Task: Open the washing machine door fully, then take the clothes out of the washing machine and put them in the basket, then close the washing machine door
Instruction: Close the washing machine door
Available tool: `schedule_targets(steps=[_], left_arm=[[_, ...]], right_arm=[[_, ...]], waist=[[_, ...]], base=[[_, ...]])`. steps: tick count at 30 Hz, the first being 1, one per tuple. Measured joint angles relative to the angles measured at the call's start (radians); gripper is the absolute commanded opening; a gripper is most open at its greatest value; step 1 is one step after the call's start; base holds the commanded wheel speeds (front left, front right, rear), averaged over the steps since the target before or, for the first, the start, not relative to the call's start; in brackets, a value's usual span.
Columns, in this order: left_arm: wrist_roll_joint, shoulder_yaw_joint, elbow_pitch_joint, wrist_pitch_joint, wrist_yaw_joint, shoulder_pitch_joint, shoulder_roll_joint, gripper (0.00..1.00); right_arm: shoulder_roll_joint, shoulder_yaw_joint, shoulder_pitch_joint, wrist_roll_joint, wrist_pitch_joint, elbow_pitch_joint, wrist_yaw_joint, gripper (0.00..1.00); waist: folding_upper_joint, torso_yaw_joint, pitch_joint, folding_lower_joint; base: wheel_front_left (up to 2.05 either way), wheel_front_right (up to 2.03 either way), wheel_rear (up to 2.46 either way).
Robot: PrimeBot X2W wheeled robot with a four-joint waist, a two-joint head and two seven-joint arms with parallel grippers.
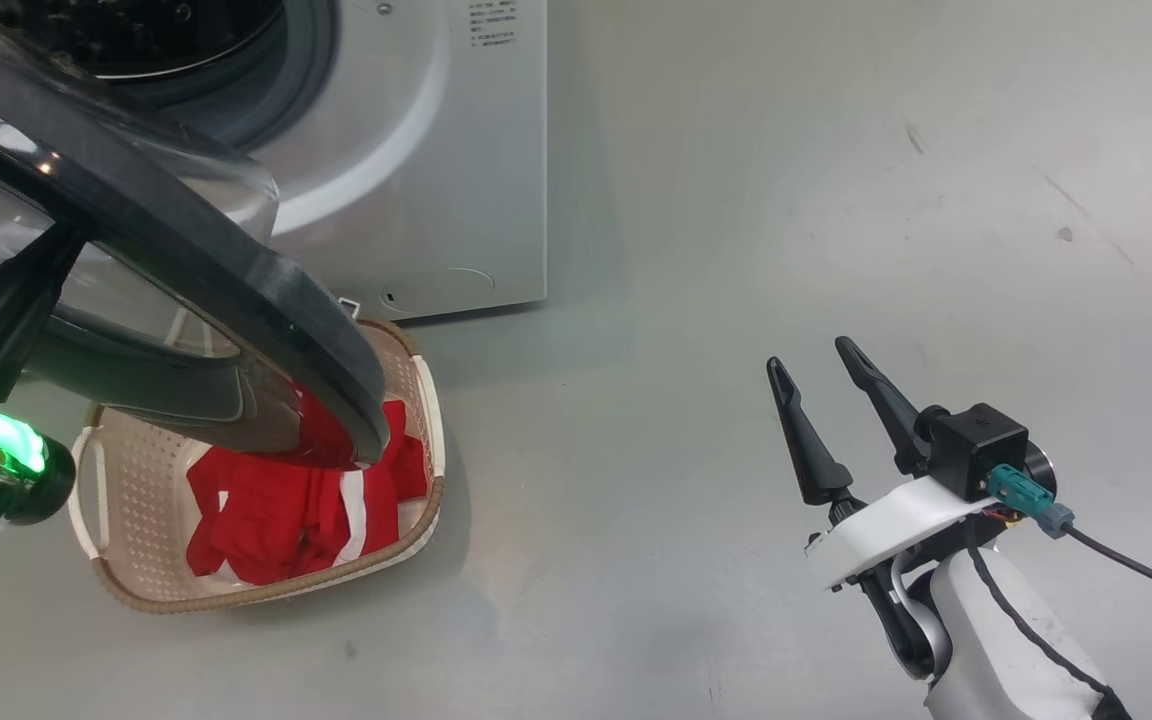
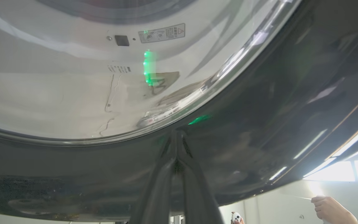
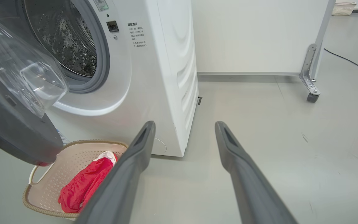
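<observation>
Before the washing machine (image 1: pixel 416 150), the red clothes (image 1: pixel 286 510) lie in the basket (image 1: pixel 136 480) on the floor.
Over the basket hangs the washing machine door (image 1: pixel 236 290), standing out from the drum opening. The left gripper (image 2: pixel 176 140) has its jaws clenched together, tips against the door's black rim. The right gripper (image 1: pixel 809 355) hovers above bare floor well to the side, jaws released and wide apart.
</observation>
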Motion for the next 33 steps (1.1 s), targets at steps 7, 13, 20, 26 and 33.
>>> schedule_targets(steps=[7, 13, 20, 26, 33], left_arm=[[0.011, -0.036, 0.027, -0.017, -0.029, -0.024, -0.047, 0.0], [0.019, -0.041, 0.054, -0.026, -0.052, -0.028, -0.061, 0.0], [0.051, -0.048, 0.094, -0.044, -0.096, -0.026, -0.094, 0.0], [0.061, -0.026, 0.116, -0.079, -0.132, -0.006, -0.116, 0.0], [0.08, -0.026, 0.139, -0.097, -0.157, 0.065, -0.139, 0.0]], right_arm=[[0.001, -0.028, 0.0, 0.001, 0.0, -0.006, -0.009, 1.0], [0.001, -0.045, 0.001, 0.001, 0.0, -0.011, -0.01, 1.0], [0.002, -0.052, 0.011, 0.001, 0.0, -0.009, -0.01, 1.0], [0.002, -0.053, 0.014, 0.001, 0.0, -0.003, -0.009, 1.0], [0.003, -0.053, 0.035, 0.001, 0.0, 0.006, -0.009, 1.0]], waist=[[0.0, -0.039, 0.002, 0.0], [0.0, -0.021, -0.014, 0.0], [0.0, 0.018, -0.042, 0.0], [0.0, 0.053, -0.074, 0.0], [0.0, 0.082, -0.115, 0.0]], base=[[0.0, 0.0, 0.0], [0.0, 0.0, 0.0], [0.0, 0.0, 0.0], [0.0, 0.0, 0.0], [0.0, 0.0, 0.0]])
